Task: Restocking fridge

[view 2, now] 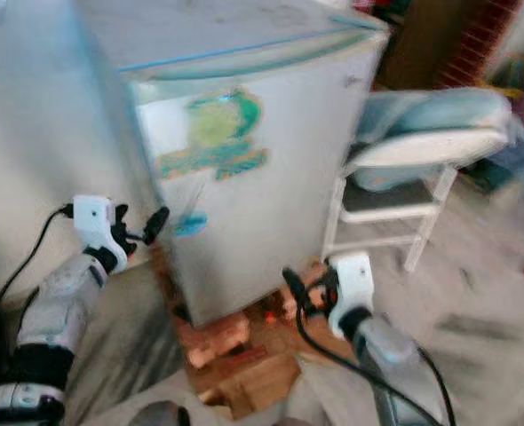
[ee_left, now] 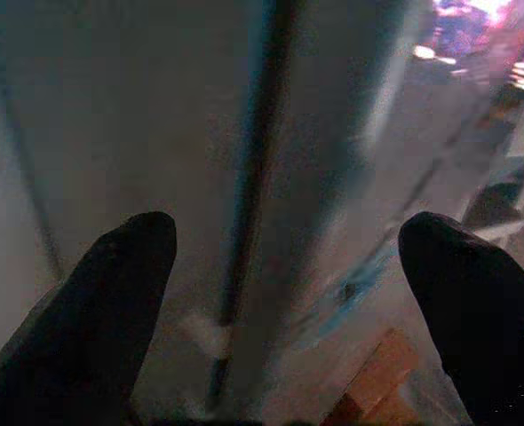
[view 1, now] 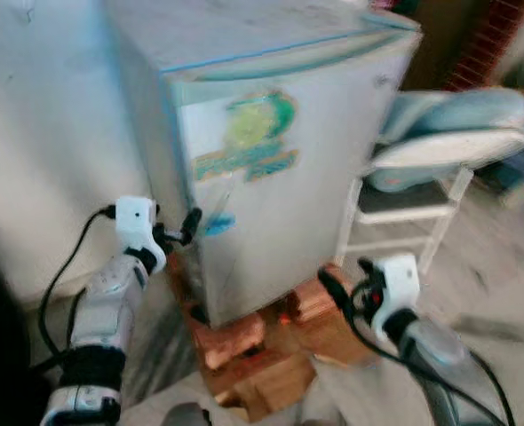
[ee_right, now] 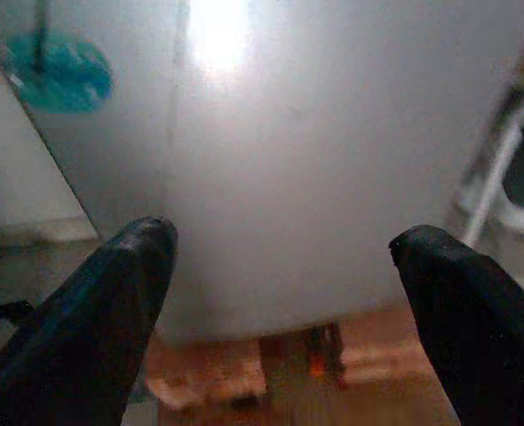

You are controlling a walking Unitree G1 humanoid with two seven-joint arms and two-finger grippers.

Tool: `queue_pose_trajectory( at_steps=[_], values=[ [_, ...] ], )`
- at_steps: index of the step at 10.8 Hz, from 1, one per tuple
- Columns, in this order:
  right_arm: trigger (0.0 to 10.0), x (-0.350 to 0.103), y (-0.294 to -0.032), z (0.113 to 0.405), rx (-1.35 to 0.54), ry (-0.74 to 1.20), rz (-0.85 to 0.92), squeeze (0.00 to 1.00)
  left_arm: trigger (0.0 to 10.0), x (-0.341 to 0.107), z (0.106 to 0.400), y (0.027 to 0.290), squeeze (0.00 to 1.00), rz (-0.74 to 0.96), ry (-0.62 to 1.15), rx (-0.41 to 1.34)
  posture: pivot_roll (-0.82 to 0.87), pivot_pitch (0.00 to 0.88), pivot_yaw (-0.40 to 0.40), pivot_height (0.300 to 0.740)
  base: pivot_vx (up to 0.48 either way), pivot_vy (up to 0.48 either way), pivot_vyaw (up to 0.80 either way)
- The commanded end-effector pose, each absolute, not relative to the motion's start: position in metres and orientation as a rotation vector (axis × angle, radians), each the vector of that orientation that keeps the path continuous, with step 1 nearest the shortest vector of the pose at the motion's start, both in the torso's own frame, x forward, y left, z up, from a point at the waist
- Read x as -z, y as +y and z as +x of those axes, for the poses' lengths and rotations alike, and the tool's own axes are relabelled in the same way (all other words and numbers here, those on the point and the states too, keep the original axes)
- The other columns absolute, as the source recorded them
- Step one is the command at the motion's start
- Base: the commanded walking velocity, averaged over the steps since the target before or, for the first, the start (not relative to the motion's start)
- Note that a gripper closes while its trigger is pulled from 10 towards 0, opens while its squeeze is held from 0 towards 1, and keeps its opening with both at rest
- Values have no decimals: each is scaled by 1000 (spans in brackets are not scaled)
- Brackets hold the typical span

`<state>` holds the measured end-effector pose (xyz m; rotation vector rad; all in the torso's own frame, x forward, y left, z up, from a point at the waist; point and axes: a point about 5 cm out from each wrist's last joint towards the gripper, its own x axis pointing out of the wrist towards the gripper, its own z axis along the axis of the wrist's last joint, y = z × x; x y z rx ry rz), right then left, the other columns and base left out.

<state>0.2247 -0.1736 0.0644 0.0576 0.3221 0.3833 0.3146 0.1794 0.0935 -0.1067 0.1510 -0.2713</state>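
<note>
A small white fridge with a green sticker (view 1: 271, 186) stands shut on reddish bricks (view 1: 235, 337), likely to keep it off the floor. The left end effector (view 1: 189, 226) sits spread wide at the door's left edge, seemingly to pull it open. The right end effector (view 1: 337, 286), also wide and empty, waits low near the right corner.

From the head, our two eye views look forward and down at a small grey fridge (view 1: 271, 169) standing on bricks (view 1: 235, 342); both share the fridge, the bricks and a white chair (view 1: 422, 169). Our left wrist camera sits close, facing the fridge's door edge past the left claw (ee_left: 289, 293). Our right wrist camera faces the door's lower front past the right claw (ee_right: 284, 302), bricks below.
</note>
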Motion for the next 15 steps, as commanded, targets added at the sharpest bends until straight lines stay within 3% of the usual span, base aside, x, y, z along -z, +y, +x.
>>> queue_pose_trajectory(
  at_steps=[1,3,6,8,10,13,15],
  values=[
    [10000,-72,-174,226,-387,302,46,0,10000,-92,315,178,0,-99,155,293,-30,11,-11,740,0,0,0],
    [10000,-73,-170,227,-397,307,43,0,10000,-91,319,179,0,-87,154,304,-25,19,-14,740,0,0,0],
    [10000,-73,-175,220,-393,330,27,0,10000,-103,329,206,0,-42,81,152,-30,20,-26,740,0,0,0],
    [10000,-72,-174,223,-400,336,28,0,10000,-99,329,205,0,-46,98,188,-21,18,-37,740,0,0,0],
    [10000,-72,-171,230,-415,342,19,0,10000,-98,338,166,0,-47,116,404,-15,12,-41,740,0,0,0],
    [10000,-63,-177,224,-381,383,30,0,10000,-97,336,134,0,-37,133,573,-14,0,-35,740,0,0,0],
    [10000,-45,-214,209,-65,462,-2,0,10000,-96,334,114,0,-33,137,649,-3,0,-37,740,0,0,0]
  ],
)
